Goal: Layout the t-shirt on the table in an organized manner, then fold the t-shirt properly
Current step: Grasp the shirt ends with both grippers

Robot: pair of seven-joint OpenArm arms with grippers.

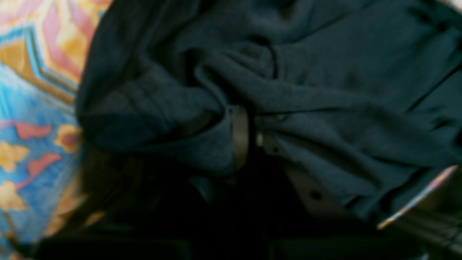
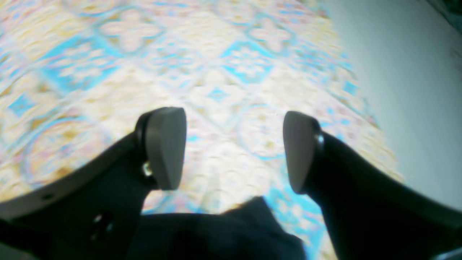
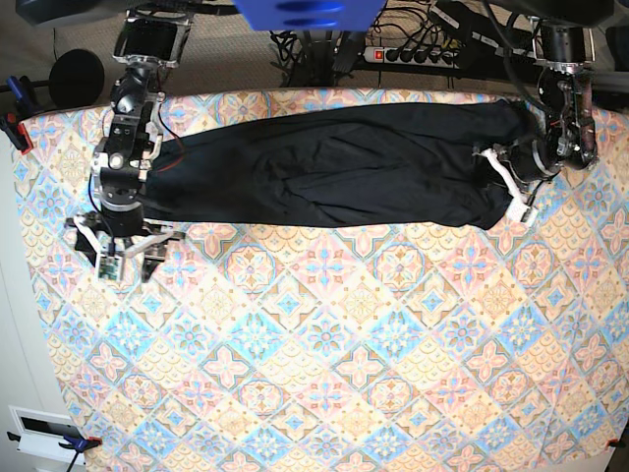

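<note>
The black t-shirt (image 3: 334, 162) lies stretched in a long band across the far side of the table (image 3: 324, 344). At the band's right end in the base view, my left gripper (image 3: 505, 179) is shut on the fabric. In the left wrist view, folds of the t-shirt (image 1: 325, 90) bunch around the nearly closed gripper (image 1: 252, 139). My right gripper (image 3: 123, 258) stands open just in front of the shirt's left end. The right wrist view shows this gripper (image 2: 232, 148) with nothing between its fingers, over the bare table (image 2: 216, 72), with an edge of the t-shirt (image 2: 238, 231) below it.
A power strip (image 3: 413, 54) with cables lies behind the table's far edge. A round black object (image 3: 77, 77) sits at the far left corner. The table's edge and a pale floor (image 2: 397, 90) lie to the left of my right gripper in the base view.
</note>
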